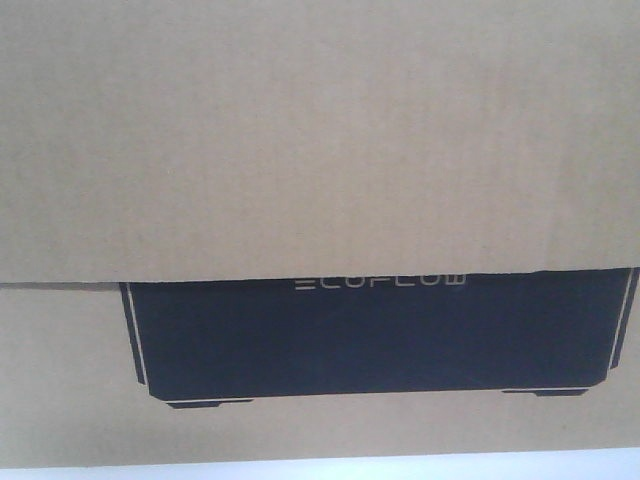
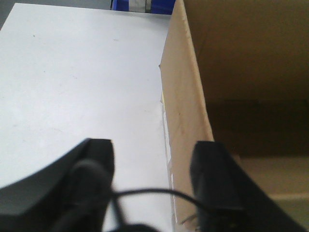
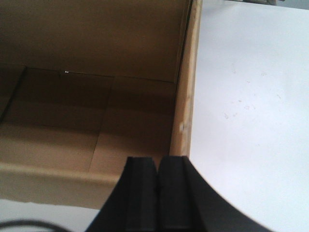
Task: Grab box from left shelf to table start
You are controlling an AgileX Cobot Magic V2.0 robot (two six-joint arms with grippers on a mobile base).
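Cardboard fills the front view: the box (image 1: 320, 140) stands open on the white table (image 2: 72, 82).

Its brown side carries a black printed panel (image 1: 380, 335) with white "ECOFLOW" lettering, partly covered by a hanging flap. Seen from the left wrist, the left gripper (image 2: 154, 169) is spread wide, its fingers straddling the box's left wall, one inside and one outside over the table. Seen from the right wrist, the right gripper (image 3: 158, 193) has its fingers pressed together, pinching nothing, near the box's right wall. Blue bins (image 2: 140, 5) show at the table's far edge.
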